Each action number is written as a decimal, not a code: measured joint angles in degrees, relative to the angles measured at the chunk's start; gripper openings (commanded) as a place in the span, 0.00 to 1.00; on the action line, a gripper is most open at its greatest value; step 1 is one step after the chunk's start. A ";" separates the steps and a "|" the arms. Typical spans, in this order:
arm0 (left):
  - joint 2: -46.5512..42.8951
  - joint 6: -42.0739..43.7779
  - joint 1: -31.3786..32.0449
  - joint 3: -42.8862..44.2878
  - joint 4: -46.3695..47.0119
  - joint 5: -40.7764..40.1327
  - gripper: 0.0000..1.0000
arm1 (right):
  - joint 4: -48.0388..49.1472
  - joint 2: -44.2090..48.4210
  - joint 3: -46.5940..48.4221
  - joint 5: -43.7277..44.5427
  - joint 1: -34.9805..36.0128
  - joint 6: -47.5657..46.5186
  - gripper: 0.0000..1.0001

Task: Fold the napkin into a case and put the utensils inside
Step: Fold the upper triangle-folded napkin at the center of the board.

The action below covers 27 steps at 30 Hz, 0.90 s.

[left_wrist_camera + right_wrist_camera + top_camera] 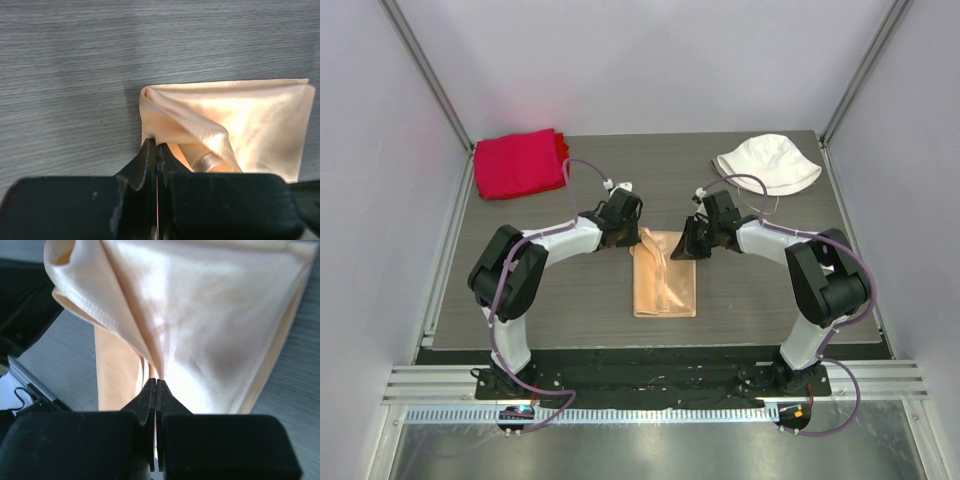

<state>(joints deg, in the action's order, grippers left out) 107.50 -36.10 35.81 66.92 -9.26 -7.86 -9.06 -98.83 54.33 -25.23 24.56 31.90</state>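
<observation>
The peach-tan satin napkin [665, 280] lies folded into a rectangle in the middle of the table. My left gripper [626, 232] is shut on the napkin's far left corner [165, 120]. My right gripper [692, 243] is shut over the napkin, and the cloth drapes up to the fingertips [165, 340]. Only the far left corner is lifted a little. The white spoon-like utensil is not in view.
A thick red cloth [518, 162] lies at the far left corner of the table. A white bucket hat [767, 163] lies at the far right. Grey walls and metal posts close in the table on three sides.
</observation>
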 measured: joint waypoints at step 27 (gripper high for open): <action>7.54 -7.30 7.02 12.41 -9.94 -4.55 0.03 | 1.57 -8.70 5.55 1.33 -1.70 -1.14 0.01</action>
<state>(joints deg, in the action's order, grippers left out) 115.04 -43.40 42.83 79.33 -19.20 -12.40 -7.49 -107.53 59.88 -23.90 22.85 30.76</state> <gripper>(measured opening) 0.016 0.014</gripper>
